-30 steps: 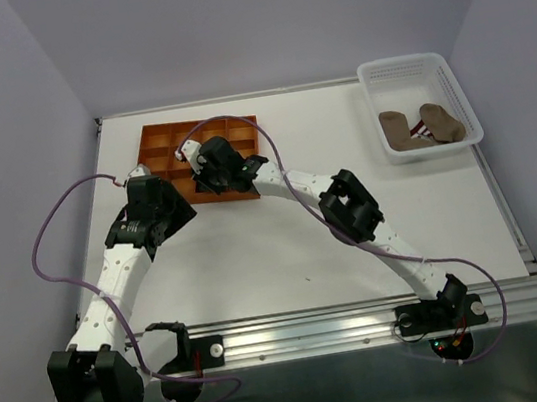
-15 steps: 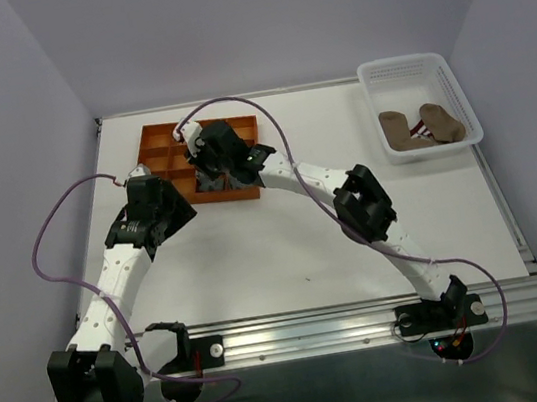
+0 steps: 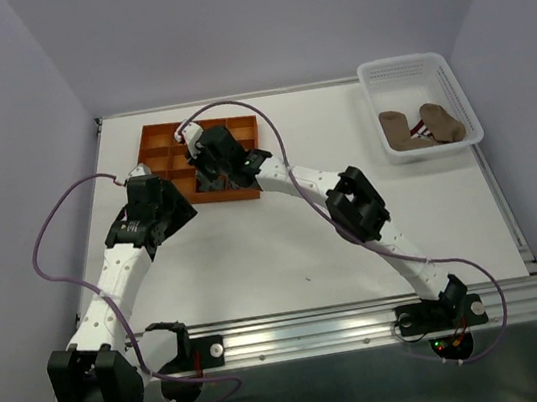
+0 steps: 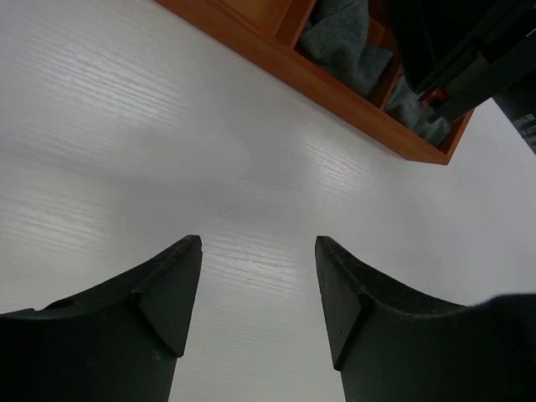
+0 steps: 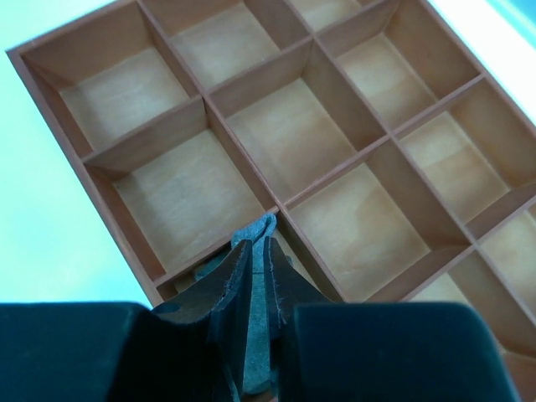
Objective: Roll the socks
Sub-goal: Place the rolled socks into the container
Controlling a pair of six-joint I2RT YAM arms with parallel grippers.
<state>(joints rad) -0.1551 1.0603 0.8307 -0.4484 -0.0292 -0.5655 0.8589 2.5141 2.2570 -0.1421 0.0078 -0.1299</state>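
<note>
My right gripper [image 5: 257, 244] is shut on a grey sock [image 5: 259, 230] and holds it over a near-edge compartment of the orange wooden tray [image 5: 335, 167]. In the top view it [image 3: 216, 175] sits over the tray [image 3: 160, 136]. My left gripper [image 4: 258, 251] is open and empty above the white table, just short of the tray's wall [image 4: 352, 96]. Grey socks [image 4: 343, 42] lie in the tray's near compartments. In the top view the left gripper [image 3: 171, 213] is at the tray's front left. Two tan-brown socks [image 3: 401, 128] lie in the white basket.
The white mesh basket [image 3: 399, 62] stands at the back right of the table. Most tray compartments in the right wrist view are bare wood. The right arm's links [image 3: 355, 203] stretch diagonally across the table's middle. A metal rail [image 3: 367, 320] runs along the near edge.
My right gripper has risen above the tray's compartments, sock still in it. The left arm has not moved.
</note>
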